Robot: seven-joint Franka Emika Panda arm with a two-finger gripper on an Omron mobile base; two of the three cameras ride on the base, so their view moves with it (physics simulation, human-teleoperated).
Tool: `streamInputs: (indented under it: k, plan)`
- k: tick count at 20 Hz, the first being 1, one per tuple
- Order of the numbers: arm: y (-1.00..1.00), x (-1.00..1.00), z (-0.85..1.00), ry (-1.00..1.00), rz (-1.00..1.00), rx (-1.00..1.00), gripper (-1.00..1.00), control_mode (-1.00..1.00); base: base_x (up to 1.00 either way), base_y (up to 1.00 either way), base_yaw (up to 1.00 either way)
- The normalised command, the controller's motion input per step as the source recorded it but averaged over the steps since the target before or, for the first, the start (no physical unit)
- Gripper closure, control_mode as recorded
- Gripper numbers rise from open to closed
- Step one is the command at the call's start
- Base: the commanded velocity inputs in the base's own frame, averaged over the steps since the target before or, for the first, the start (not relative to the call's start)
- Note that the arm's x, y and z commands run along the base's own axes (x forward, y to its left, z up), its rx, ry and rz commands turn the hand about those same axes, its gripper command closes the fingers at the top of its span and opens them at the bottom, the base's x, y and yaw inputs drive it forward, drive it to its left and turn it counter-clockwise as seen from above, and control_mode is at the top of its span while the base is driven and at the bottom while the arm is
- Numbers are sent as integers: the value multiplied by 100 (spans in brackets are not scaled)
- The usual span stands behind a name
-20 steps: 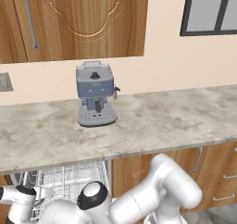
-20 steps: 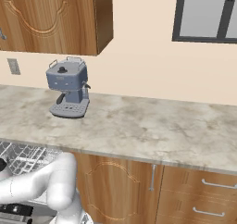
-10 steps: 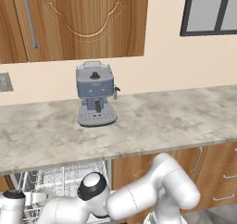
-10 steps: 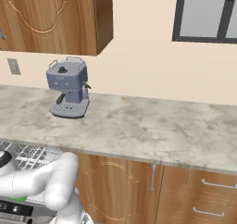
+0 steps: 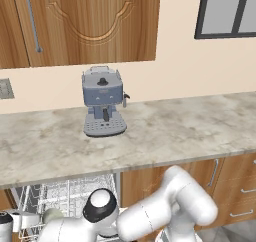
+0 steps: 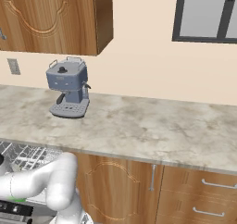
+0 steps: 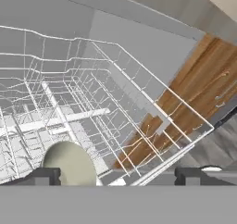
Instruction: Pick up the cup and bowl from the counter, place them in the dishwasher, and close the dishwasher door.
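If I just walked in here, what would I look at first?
Probably the blue-grey coffee machine, standing alone on the long marbled counter under the wooden wall cabinets. Next, the big white robot arm bending down below the counter into the open dishwasher, where the white wire rack holds a pale round bowl just by the open gripper.
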Motion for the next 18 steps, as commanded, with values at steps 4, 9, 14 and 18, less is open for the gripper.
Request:
streamInputs:
  k: [4, 9, 14, 18]
  plan:
    - [1, -57, 95, -14, 0, 30, -100, -100, 0, 0, 0]
    - [-1, -53, 83, -12, 0, 38, -100, -100, 0, 0, 0]
    - [-16, -47, 52, -8, 0, 46, -100, -100, 0, 0, 0]
    - [-38, -41, 3, -5, 0, 43, -100, -100, 0, 0, 0]
